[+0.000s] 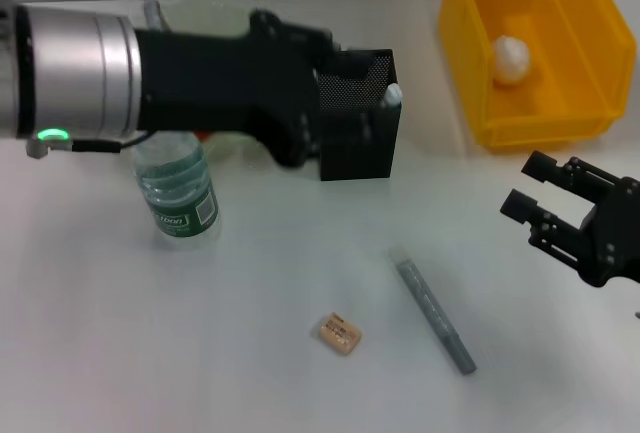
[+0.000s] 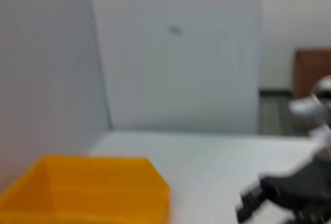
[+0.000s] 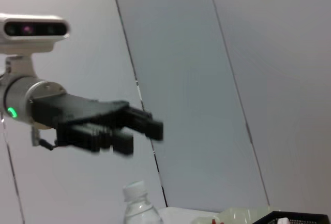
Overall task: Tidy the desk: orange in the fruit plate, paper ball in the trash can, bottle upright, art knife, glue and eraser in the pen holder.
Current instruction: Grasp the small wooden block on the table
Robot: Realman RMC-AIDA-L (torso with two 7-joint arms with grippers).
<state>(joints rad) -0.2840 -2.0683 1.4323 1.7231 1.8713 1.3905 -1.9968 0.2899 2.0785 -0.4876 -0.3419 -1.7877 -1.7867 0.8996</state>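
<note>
A: Where's the art knife (image 1: 434,315)?

B: Flat on the table (image 1: 250,353), left of the spread, empty right hand (image 1: 528,185), eraser (image 1: 340,334) beyond. Light, stiff, slippery, I'd judge; pinch it mid-barrel.

A: Left hand (image 1: 300,103)?

B: Over the pen holder (image 1: 357,123); fingers spread, empty.

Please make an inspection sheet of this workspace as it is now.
Surface: white table.
Job's things: bottle upright; art knife and eraser lying on the table; glue standing in the pen holder; paper ball in the trash can; fruit plate and orange mostly hidden.
Clutter: nothing seen.
Grippers: left pincer raised by the pen holder; right pincer open, apart from everything.
Cables: thin one on the left arm.
Surroundings: pale wall panels.
</note>
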